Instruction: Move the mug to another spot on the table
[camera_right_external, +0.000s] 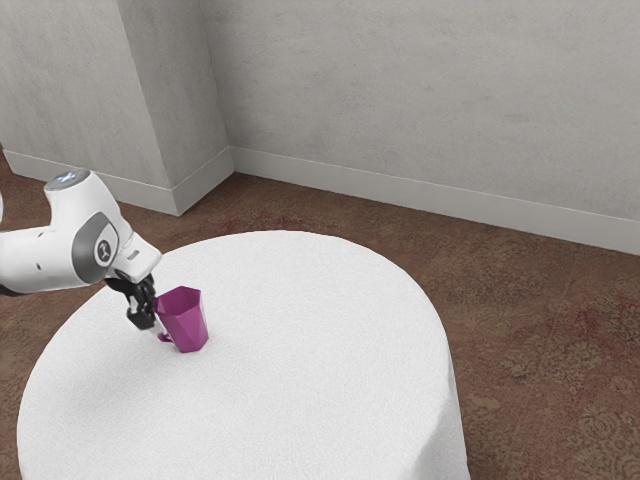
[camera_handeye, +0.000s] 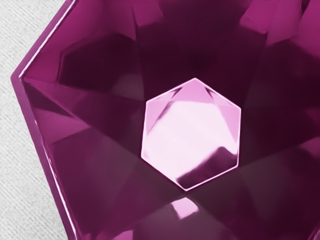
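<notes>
The end effector (camera_right_external: 141, 308) is hanging at the magenta hexagonal mug's (camera_right_external: 184, 318) rim, on the side facing the exterior view's left. Whether it is spread or pinching the wall is not showing clearly enough to tell. The mug is lying directly below and just toward the exterior view's right of it, with a small handle (camera_right_external: 163, 337) jutting out low beneath the end effector. The mug is standing roughly upright, its long axis vertical. The wrist camera is looking straight down into the mug (camera_handeye: 190, 132) at its pale hexagonal floor. The mug is sitting on the round white desk (camera_right_external: 320, 340), toward the exterior view's left. Bare cloth is stretching away to the exterior view's right, so I judge that way to be suiting the coming carry.
</notes>
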